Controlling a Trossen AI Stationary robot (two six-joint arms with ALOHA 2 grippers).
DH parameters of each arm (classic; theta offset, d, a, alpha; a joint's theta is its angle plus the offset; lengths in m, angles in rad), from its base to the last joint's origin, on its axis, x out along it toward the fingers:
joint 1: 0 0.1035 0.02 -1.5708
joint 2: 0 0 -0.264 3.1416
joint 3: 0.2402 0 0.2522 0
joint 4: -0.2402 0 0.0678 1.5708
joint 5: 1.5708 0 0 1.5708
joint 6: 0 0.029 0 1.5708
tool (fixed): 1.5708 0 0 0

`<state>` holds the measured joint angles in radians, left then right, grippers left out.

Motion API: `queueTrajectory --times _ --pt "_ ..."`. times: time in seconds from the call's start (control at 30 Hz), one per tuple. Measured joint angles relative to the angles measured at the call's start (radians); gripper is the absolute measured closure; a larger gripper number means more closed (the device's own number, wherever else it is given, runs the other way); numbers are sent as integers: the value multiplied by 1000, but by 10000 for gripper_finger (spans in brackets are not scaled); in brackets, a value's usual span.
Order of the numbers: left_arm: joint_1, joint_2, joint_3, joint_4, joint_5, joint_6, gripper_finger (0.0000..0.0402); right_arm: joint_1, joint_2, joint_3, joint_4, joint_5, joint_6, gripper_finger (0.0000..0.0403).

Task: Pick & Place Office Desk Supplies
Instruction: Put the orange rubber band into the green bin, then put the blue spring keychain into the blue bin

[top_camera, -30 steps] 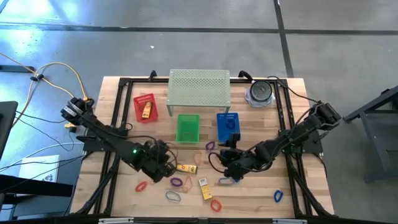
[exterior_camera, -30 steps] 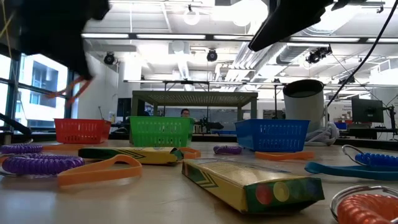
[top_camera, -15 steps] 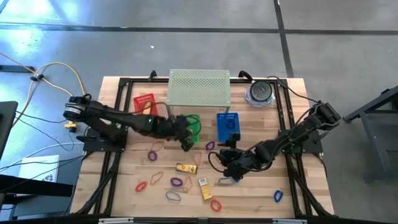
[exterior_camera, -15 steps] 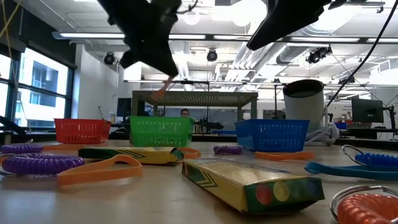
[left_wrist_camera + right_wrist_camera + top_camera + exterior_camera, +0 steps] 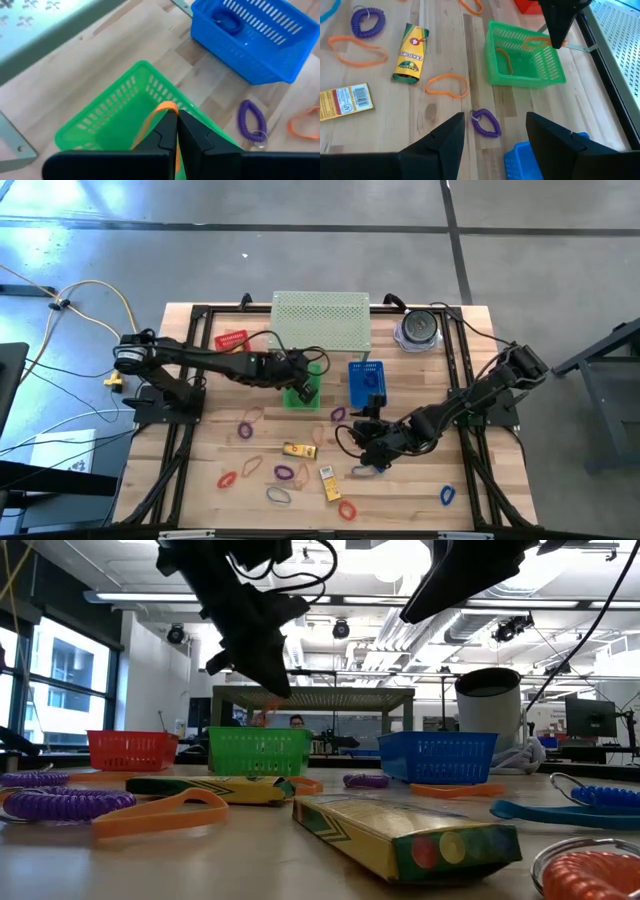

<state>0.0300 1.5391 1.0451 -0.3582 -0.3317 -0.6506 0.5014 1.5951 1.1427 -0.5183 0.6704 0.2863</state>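
wooden tabletop [image 5: 400, 480], loops scattered. left gripper [image 5: 176, 125] pinches orange loop [image 5: 161, 109] above green basket [image 5: 520, 62]. right gripper [image 5: 495, 131], spread and empty, waits near blue basket [image 5: 366, 384]. advice: release only once centred inside the rim.

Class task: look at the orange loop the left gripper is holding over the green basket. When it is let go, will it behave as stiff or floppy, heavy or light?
The orange loop is a thin band that bends where the shut left gripper pinches it, so probably floppy. It looks slight, so likely light, dropping limply into the green basket without rolling.
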Motion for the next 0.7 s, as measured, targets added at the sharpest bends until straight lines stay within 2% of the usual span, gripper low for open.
queueTrajectory --times 0.3,0.7 --pt "-2 2 0 -12 -11 49 368 0 0 0 0 0 -2 202" --pt "-34 2 0 -34 -10 44 277 0 0 0 -1 -1 -3 202"
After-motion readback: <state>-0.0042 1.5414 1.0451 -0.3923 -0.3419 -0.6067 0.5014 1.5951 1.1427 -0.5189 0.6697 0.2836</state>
